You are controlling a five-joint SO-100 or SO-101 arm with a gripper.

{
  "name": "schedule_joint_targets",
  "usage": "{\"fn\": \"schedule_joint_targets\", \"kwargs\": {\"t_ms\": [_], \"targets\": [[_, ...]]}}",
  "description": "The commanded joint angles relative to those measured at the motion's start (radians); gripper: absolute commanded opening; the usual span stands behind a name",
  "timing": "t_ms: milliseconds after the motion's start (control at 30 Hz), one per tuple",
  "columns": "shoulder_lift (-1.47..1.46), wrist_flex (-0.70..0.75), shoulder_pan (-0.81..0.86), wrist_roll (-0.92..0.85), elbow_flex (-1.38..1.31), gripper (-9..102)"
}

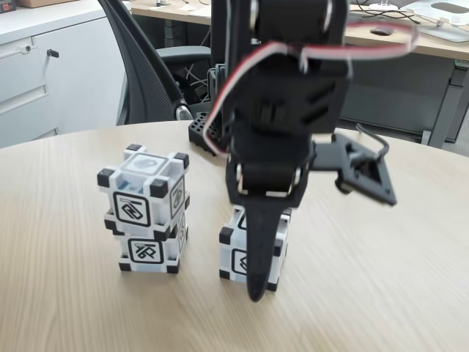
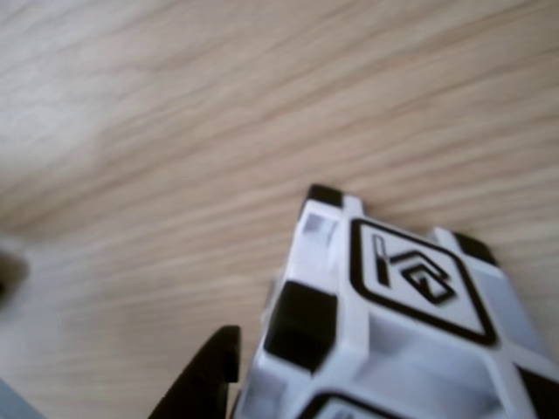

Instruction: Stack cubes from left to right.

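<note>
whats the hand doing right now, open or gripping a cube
hand: down around the single cube on the table, one finger in front of it; it is open, not gripping yet.

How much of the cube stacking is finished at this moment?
Done: in the fixed view, one cube sits on another cube at left. In hand: the gripper is lowered around the third cube, which is on the table. Left: lift it onto the two-cube stack.
</note>
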Motion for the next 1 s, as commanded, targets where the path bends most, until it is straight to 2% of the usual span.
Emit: {"fn": "schedule_joint_targets", "kwargs": {"t_ms": [0,200,333,500,533,967], "targets": [[-0.017,-0.002,0.005,-0.006,-0.002,44],[-0.018,-0.002,0.006,-0.012,-0.003,40],[-0.018,-0.002,0.006,-0.032,-0.005,28],[-0.005,-0.002,0.006,-0.051,-0.005,3],[-0.003,-0.002,0.006,-0.049,-0.005,1],[0.081,0.008,0.006,-0.098,-0.017,0]]}}
